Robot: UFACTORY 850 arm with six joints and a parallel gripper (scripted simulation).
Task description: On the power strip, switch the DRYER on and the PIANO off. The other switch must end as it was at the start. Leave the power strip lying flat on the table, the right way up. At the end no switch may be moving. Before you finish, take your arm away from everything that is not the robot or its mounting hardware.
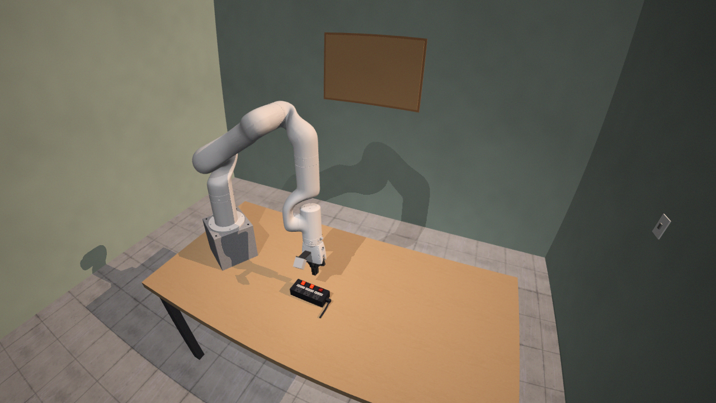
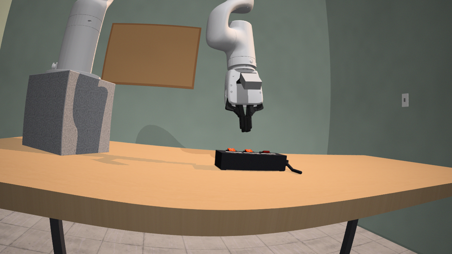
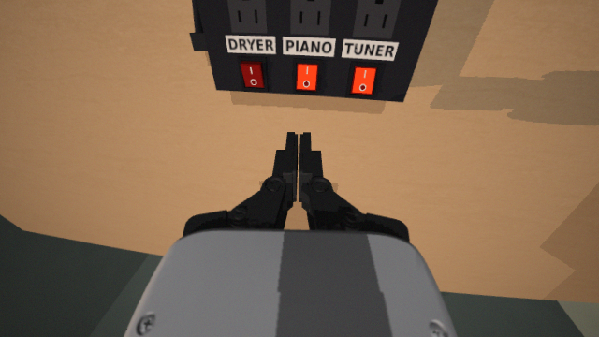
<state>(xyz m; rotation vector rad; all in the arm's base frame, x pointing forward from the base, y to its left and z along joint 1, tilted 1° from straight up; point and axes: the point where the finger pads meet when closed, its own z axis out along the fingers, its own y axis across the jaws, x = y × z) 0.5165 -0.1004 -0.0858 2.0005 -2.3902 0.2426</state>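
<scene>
1 power strip (image 3: 309, 47), black, lay flat and right way up on the wooden table (image 2: 126, 183), its short cord (image 2: 293, 169) trailing off one end; in the wrist view it carried 3 outlets along its far edge, 3 white labels reading DRYER, PIANO and TUNER, and 3 red rocker switches in a row beneath them; the DRYER switch (image 3: 252, 75) showed a darker, duller red than the other 2; the PIANO switch (image 3: 306, 77) and the TUNER switch (image 3: 363, 80) both glowed a bright orange-red; 1 gripper (image 2: 245, 127), white-bodied with black fingers, hung above the strip with a plain gap of air between its tips and the switches, as the exterior view showed; its 2 fingers were pressed together, tip against tip, with nothing between them; in the wrist view the tips pointed toward the strip's near edge, roughly in line with the PIANO switch, over bare table just short of the casing; 1 white arm (image 1: 300, 150) rose from a grey speckled pedestal (image 2: 66, 113) at the table's far corner; 1 brown board (image 1: 374, 71) hung on the green wall behind; 1 small wall plate (image 1: 661, 225) sat on the darker wall to the side.
</scene>
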